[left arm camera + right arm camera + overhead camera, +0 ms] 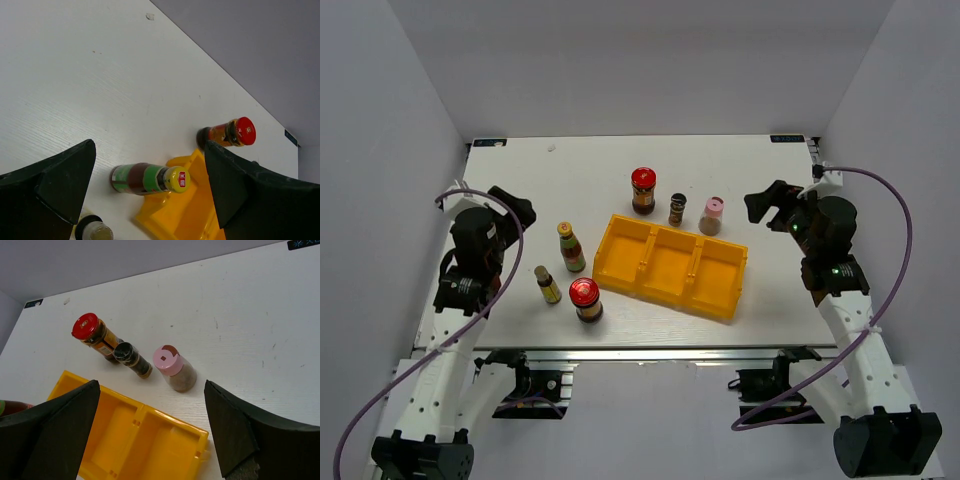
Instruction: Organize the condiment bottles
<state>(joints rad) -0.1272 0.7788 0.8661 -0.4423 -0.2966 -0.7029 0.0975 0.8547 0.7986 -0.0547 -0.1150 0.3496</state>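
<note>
Six condiment bottles stand upright on the white table around a yellow tray (pixel 646 281). Behind the tray are a red-lidded jar (pixel 643 190), a dark spice jar (pixel 677 209) and a pink-lidded shaker (pixel 712 215). Left of the tray stand a yellow-capped sauce bottle (pixel 570 246), a smaller yellow-capped bottle (pixel 547 284) and a second red-lidded jar (pixel 585 299). My left gripper (pixel 515 207) hovers open at the table's left side, looking towards the sauce bottle (pixel 150 178). My right gripper (pixel 770 205) hovers open at the right, facing the shaker (pixel 175 367). Neither holds anything.
The tray (pixel 140 435) has three compartments with nothing in them and lies slightly slanted near the table's front. Grey walls close in the table at the back and sides. Cables loop from both arms beside the table edges.
</note>
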